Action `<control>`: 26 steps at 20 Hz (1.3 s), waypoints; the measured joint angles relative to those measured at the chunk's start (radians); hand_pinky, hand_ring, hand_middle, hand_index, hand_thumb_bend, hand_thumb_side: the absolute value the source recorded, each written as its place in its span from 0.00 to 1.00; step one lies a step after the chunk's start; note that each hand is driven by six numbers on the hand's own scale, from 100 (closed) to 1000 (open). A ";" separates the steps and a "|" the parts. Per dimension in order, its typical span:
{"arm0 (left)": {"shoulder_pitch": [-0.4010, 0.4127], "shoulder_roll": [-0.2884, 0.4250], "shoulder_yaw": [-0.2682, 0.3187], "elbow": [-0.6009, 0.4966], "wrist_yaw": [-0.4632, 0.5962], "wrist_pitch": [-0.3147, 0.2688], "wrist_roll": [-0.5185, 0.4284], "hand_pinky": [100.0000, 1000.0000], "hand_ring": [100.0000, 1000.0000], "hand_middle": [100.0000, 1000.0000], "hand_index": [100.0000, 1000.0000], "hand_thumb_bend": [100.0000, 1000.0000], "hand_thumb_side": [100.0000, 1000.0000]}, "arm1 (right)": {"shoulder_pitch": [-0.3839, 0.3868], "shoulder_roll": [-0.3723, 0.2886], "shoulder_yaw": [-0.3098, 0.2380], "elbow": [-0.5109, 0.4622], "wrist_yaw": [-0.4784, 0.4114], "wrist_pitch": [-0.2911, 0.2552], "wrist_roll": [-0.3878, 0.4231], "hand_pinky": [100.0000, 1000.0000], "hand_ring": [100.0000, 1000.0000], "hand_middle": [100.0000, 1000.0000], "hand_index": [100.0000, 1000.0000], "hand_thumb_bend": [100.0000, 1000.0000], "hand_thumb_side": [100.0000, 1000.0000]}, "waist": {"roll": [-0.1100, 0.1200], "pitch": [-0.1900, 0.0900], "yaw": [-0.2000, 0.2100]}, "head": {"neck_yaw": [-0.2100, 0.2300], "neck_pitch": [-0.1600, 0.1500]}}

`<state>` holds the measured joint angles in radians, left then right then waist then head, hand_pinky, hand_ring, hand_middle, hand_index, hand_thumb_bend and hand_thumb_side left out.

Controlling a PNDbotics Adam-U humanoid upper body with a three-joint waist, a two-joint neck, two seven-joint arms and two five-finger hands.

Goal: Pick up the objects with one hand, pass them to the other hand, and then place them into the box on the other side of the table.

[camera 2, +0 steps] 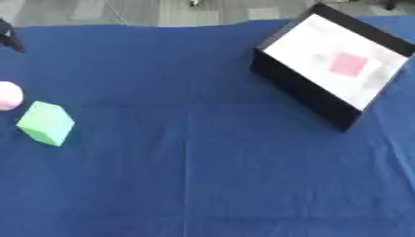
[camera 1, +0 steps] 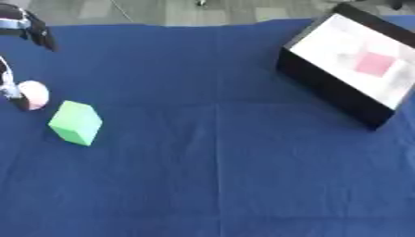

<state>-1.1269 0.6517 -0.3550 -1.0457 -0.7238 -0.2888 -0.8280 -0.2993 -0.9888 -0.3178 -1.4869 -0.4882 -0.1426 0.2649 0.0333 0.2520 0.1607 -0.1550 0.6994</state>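
Left eye view: green block point(camera 1: 75, 122) lies on the blue cloth point(camera 1: 219, 176), untouched. Just beside it, my left hand point(camera 1: 9, 85) at the edge meets a pink ball point(camera 1: 34, 95); grip state unclear. Far right, the black box point(camera 1: 328, 88) already holds a pink piece point(camera 1: 374, 63). Right hand unseen.

Only the left hand point(camera 1: 16, 88) was in view, at the far left edge of the left eye view, and just a small part of it showed: a thin dark and silver piece, probably a finger or the thumb. Above it, in the upper left corner, a black finger of the left hand point(camera 1: 28, 28) with a silver band reached into the picture. The fingers were apart.
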 measured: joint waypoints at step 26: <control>0.047 -0.032 -0.107 0.089 0.120 -0.057 0.057 0.82 0.78 0.69 0.75 0.98 0.06 | 0.009 0.036 0.008 0.003 0.076 0.002 0.001 0.88 1.00 0.79 0.83 0.00 0.28 | 0.000 0.020 -0.013 | 0.032 -0.008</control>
<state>-1.0800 0.6194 -0.4618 -0.9564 -0.6039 -0.3458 -0.7710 -0.2906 -0.9527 -0.3094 -1.4841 -0.4121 -0.1408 0.2654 0.0331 0.2718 0.1473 -0.1235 0.6917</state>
